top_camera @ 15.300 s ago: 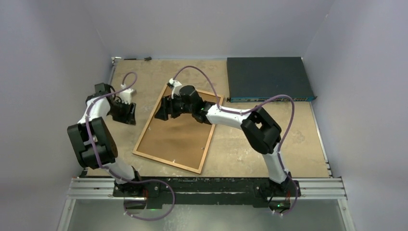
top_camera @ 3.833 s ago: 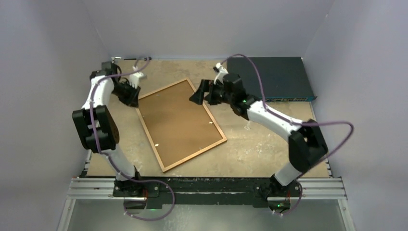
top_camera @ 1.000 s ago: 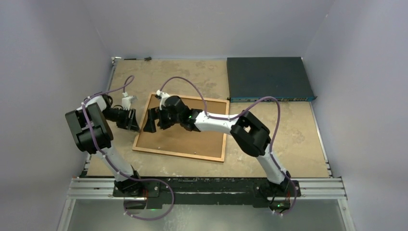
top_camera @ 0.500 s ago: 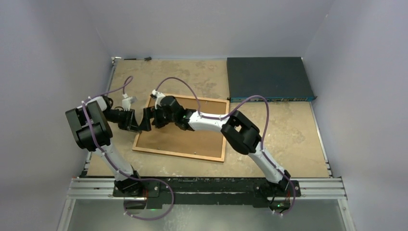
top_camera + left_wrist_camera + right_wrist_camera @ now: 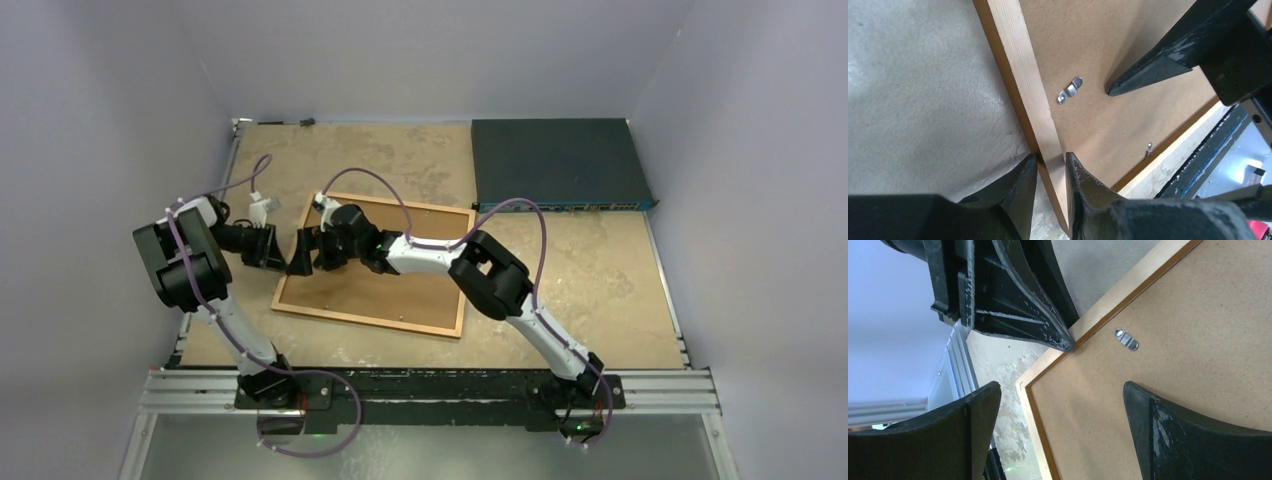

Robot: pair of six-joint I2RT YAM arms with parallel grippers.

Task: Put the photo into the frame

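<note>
Wooden frame (image 5: 1020,75) lies back-up, long axis across the top view; left fingers (image 5: 1020,190) pinch its left rail, right fingers (image 5: 1173,425) gape wide over the turn-clip (image 5: 1069,91) alongside.

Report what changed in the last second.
The left hand closed onto the left rail of the frame. The right hand, open, slid left over the backing board toward that edge. The frame stays back-up, almost in place; the blue box has not moved.
</note>
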